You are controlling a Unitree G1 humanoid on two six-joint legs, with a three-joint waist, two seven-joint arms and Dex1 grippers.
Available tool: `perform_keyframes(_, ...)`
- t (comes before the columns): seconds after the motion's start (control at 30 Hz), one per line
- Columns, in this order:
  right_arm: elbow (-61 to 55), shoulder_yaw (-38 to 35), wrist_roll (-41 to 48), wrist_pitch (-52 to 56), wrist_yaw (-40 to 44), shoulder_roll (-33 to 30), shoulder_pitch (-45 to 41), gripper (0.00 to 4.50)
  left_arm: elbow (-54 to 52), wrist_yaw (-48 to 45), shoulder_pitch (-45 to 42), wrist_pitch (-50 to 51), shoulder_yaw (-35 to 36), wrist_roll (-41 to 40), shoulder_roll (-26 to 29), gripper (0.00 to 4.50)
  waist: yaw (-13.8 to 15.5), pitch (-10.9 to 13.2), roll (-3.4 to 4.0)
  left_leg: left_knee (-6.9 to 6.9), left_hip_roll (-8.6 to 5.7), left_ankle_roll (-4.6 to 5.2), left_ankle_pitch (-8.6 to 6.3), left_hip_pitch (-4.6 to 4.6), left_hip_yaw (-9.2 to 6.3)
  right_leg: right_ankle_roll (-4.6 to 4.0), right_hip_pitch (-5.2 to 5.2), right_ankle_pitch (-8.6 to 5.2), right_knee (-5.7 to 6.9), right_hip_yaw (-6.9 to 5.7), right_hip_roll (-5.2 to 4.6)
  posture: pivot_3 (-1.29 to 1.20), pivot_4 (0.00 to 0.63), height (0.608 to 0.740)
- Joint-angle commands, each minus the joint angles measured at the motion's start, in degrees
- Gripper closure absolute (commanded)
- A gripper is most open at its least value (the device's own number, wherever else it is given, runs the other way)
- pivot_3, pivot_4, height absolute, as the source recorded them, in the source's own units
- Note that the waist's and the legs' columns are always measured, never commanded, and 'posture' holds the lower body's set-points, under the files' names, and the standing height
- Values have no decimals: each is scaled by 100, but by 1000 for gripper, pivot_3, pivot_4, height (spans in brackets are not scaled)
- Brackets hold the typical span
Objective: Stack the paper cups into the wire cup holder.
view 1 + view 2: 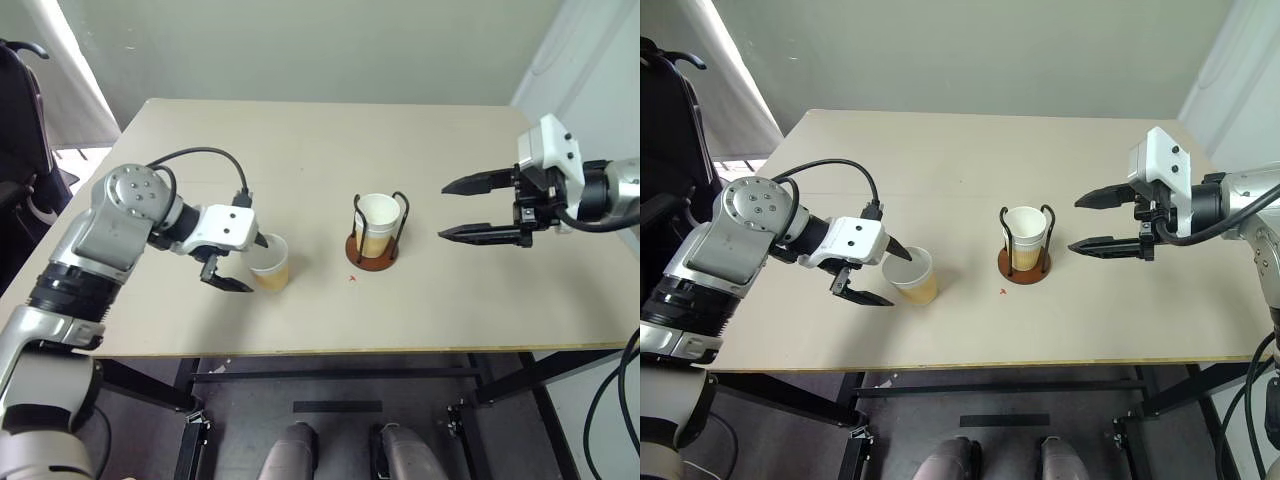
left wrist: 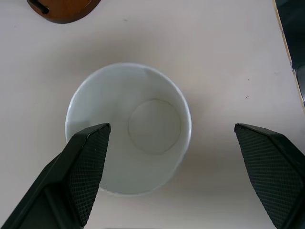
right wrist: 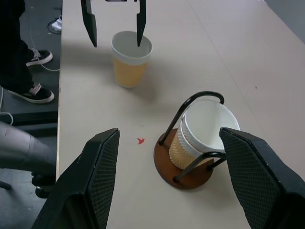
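One paper cup (image 1: 272,266) stands upright on the table (image 1: 300,140), left of the wire cup holder (image 1: 377,258). My left gripper (image 1: 247,262) is open at this cup's rim. In the left wrist view one finger (image 2: 88,162) hangs over the cup's white inside (image 2: 143,119) and the other finger (image 2: 269,162) is outside it. The holder's black loops (image 3: 200,98) rise from a brown disc base (image 3: 164,160) and hold nested paper cups (image 3: 205,126). My right gripper (image 1: 445,210) is open and empty, raised to the right of the holder.
A small red mark (image 1: 351,279) lies on the table just in front of the holder. A black chair (image 1: 20,110) stands off the table's left side. A person's shoes (image 3: 35,93) are on the floor beyond the table's front edge.
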Motion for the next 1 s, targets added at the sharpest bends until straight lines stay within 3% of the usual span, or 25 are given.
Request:
perform_keyframes(0.03, -121, -278, 48, -132, -28, -134, 3, 1118, 51, -128, -61, -134, 0, 87, -53, 181, 0, 0, 0, 0, 0, 0, 0, 0, 0, 0, 0, 0, 0, 0, 0, 0, 150, 740)
perform_keyframes(0.1, -120, -274, 48, -154, -49, -138, 22, 1103, 113, -98, -70, -184, -26, 149, -118, 591, 0, 0, 0, 1, 0, 0, 0, 1, 0, 2, 1, 1, 0, 0, 0, 0, 150, 740)
perform_keyframes(0.47, -94, -271, -8, -271, -76, -211, 170, 1103, 557, 77, -222, -485, -47, 481, -405, 4475, 4, 0, 0, 2, 0, 1, -1, 0, 0, 38, 2, 23, -1, 0, 0, 0, 150, 740)
perform_keyframes(0.83, 129, -222, -288, -786, -24, -344, 295, 1103, 728, 42, -385, -402, 60, 408, -495, 4475, 9, 0, 0, 4, 0, 2, -1, 0, 0, 43, 3, 26, -1, 0, 0, 0, 150, 740)
perform_keyframes(1.0, 875, 134, -740, -1376, 400, -449, -34, 1103, 1082, 31, -978, -150, 294, 148, -631, 4475, 16, 0, 0, 7, 0, 3, -2, -1, 0, 47, 4, 28, -1, -1, -1, 0, 150, 740)
